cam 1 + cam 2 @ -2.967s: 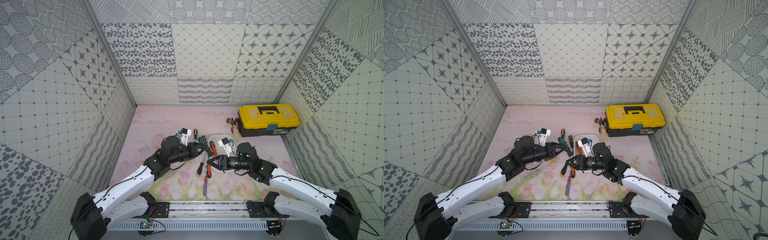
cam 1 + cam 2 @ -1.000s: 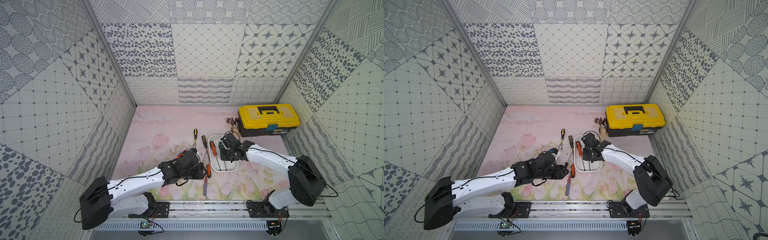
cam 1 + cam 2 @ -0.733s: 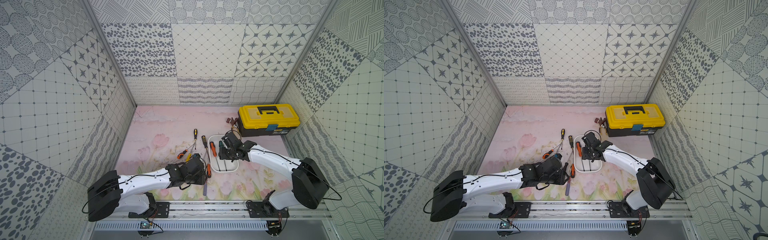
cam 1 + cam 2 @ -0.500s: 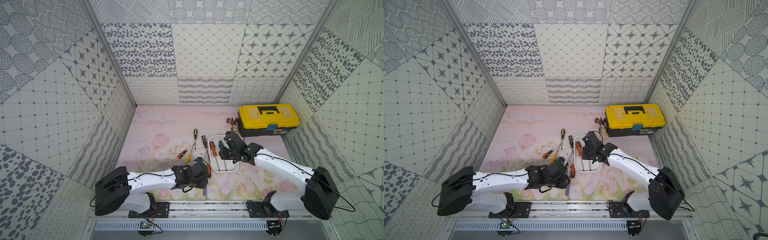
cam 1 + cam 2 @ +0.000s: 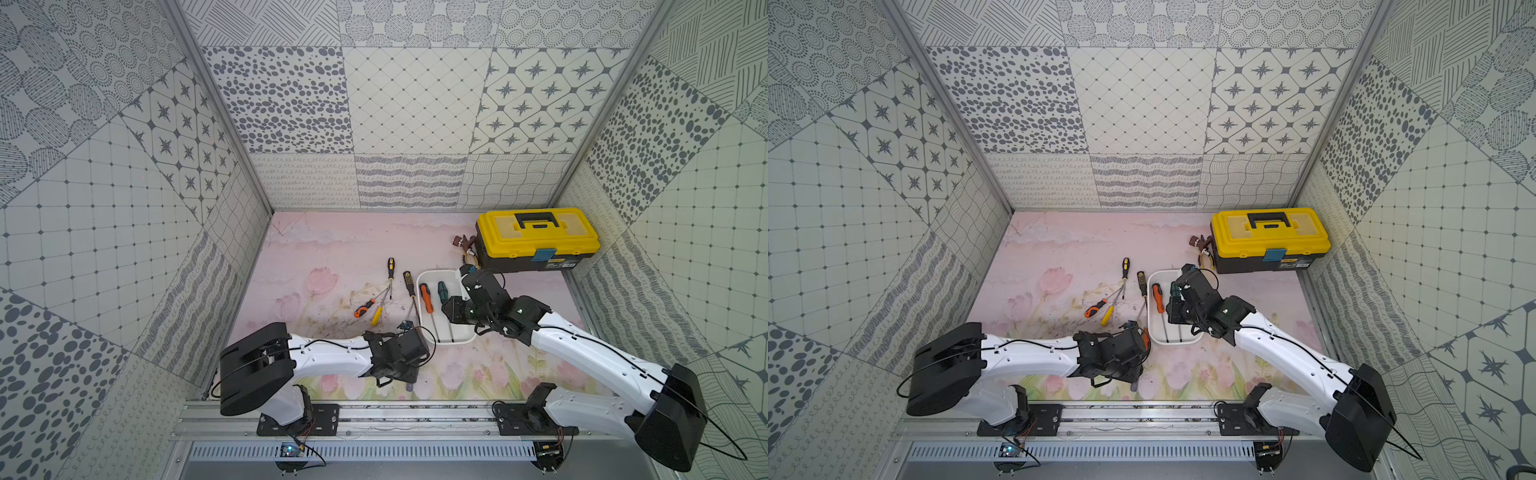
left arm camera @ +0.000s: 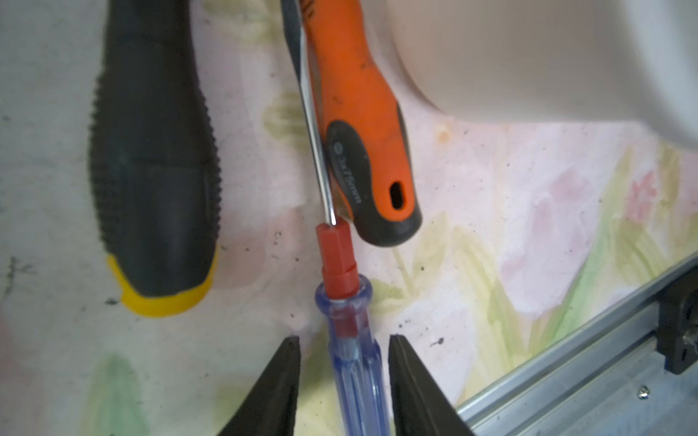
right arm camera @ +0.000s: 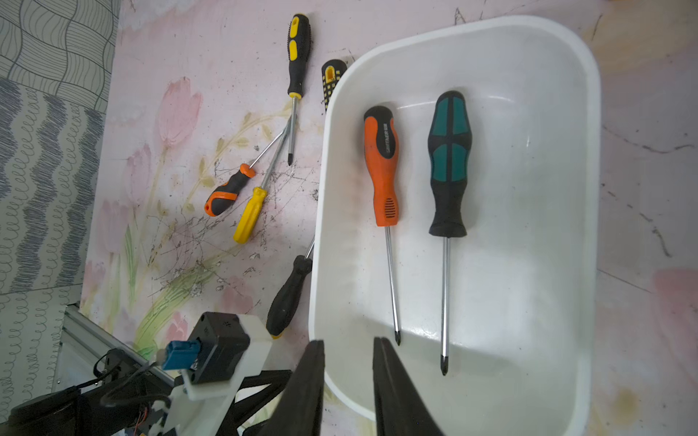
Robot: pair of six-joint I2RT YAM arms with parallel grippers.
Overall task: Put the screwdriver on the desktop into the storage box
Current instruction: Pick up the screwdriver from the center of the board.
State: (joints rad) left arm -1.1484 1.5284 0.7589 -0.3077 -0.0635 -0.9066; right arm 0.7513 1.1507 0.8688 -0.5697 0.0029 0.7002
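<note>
The screwdriver (image 6: 353, 362) we are after now is the clear blue-handled one. It lies on the bench (image 5: 332, 257) by the front rail (image 6: 566, 358), just outside the storage box (image 7: 589, 151). Over the last three seconds the left gripper (image 6: 343, 339) has swung down from mid-bench and settled over it. Its jaws stand spread on either side of the handle, with a sliver of bench showing on both sides, and they seem not quite to touch it, though the blur leaves us unsure. In that time a green-handled screwdriver (image 7: 449, 151), outside the box three seconds ago, has come to rest inside it beside an orange-handled screwdriver (image 7: 381, 162). The right gripper (image 7: 347, 341) hangs above one end of the box, jaws a little apart and pinching nothing. We judge one delivery done and the next pickup begun, with several screwdrivers left on the bench. In both top views the left arm (image 5: 332, 359) hides nearly all of the blue one. In the left wrist view its butt is cut off, and its shaft runs tight against a second orange handle (image 6: 362, 113); we cannot tell which lies uppermost.
</note>
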